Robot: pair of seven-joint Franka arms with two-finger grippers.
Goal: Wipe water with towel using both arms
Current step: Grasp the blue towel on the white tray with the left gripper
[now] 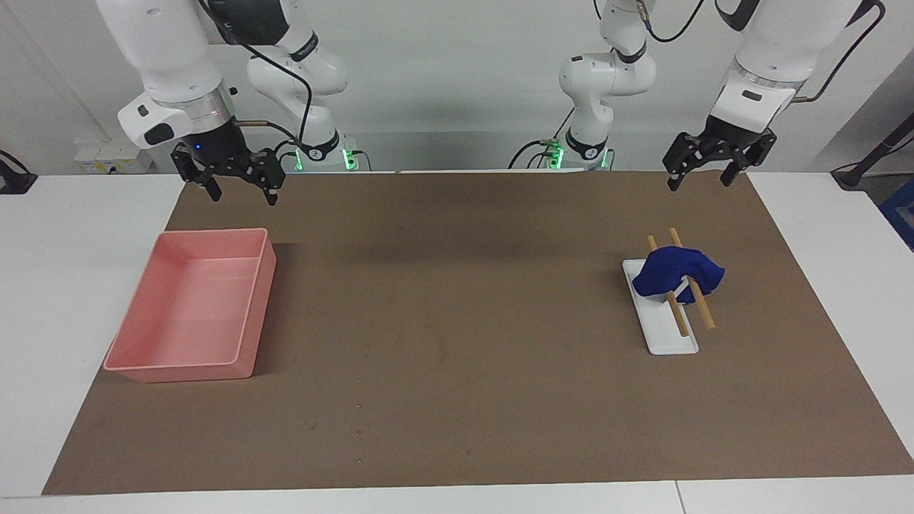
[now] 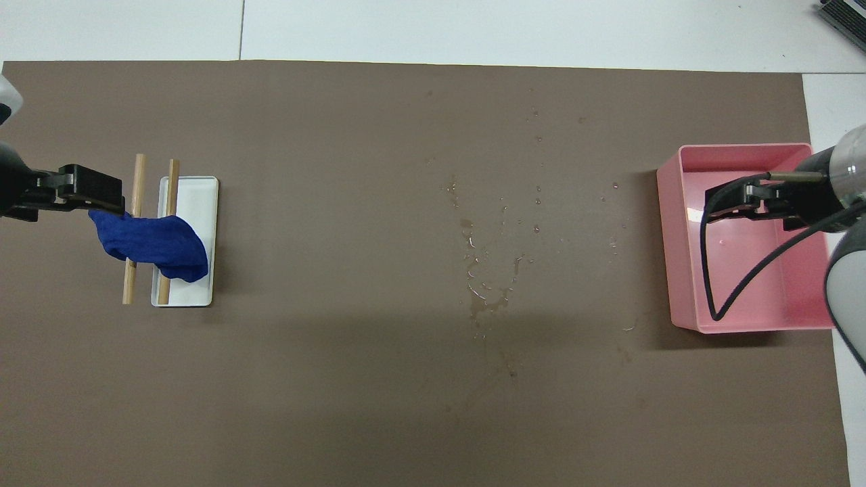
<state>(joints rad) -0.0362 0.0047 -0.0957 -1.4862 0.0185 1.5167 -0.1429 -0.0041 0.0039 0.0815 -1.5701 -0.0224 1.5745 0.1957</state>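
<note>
The towel (image 1: 678, 275), a small deep-blue cloth with wrinkly folds, sits at the right of the facing view, a little above mid-height. It is draped over two wooden rods (image 1: 689, 285) that lie side by side, and part of it hangs onto a white rectangular tray (image 1: 668, 335) beneath them. One rod rests along the tray; the other runs just beside the tray's edge, toward the left arm's end of the table. In the overhead view the towel (image 2: 152, 245) appears at the left of the frame, with the tray (image 2: 196, 196) and the rods (image 2: 137, 182) under it.

The left gripper (image 1: 703, 175) hangs in the upper right of the facing view, raised in the air above the towel and not touching it, its fingers spread wide and holding nothing. In the overhead view this gripper (image 2: 95, 196) comes in from the left edge of the frame.

Near the centre of the overhead view a spill of water (image 2: 484, 297) lies on the brown mat (image 2: 338, 379), with scattered drops above it in the frame (they barely show in the facing view).

The pink bin (image 1: 193, 307) stands at the left of the facing view, at the right arm's end of the table. The right gripper (image 1: 239, 187) hangs in the upper left of that view, raised above the bin's rim, fingers wide apart and empty.
</note>
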